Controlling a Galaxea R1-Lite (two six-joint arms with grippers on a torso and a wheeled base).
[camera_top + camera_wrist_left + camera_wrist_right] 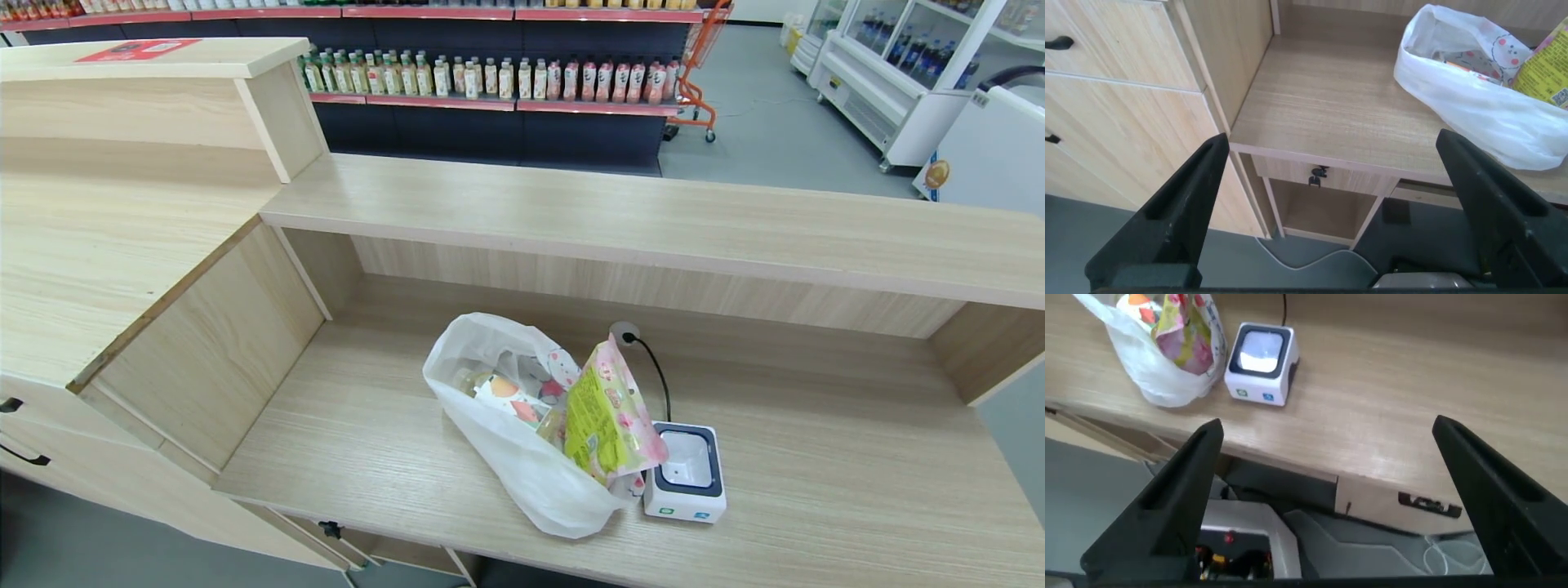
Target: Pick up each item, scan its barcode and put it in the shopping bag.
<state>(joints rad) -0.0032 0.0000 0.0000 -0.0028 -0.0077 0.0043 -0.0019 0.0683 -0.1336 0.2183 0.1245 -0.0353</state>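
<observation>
A white plastic shopping bag (522, 465) lies open on the lower wooden counter (816, 474). A yellow-green and pink snack pouch (608, 420) sticks up out of its mouth, and a bottle (490, 388) with other packets lies inside. Just right of the bag stands the white barcode scanner (686, 474), its black cable (657, 367) running to the back. My left gripper (1331, 216) is open and empty, held high off the counter's front edge, left of the bag (1470, 90). My right gripper (1331, 506) is also open and empty, off the front edge near the scanner (1259, 363) and the bag (1159, 376).
A raised wooden ledge (653, 220) runs along the back of the counter, and a taller cabinet with drawers (98, 269) closes the left side. Bare countertop stretches right of the scanner. Store shelves with bottles (490, 77), an orange cart (702, 57) and freezers (914, 65) stand behind.
</observation>
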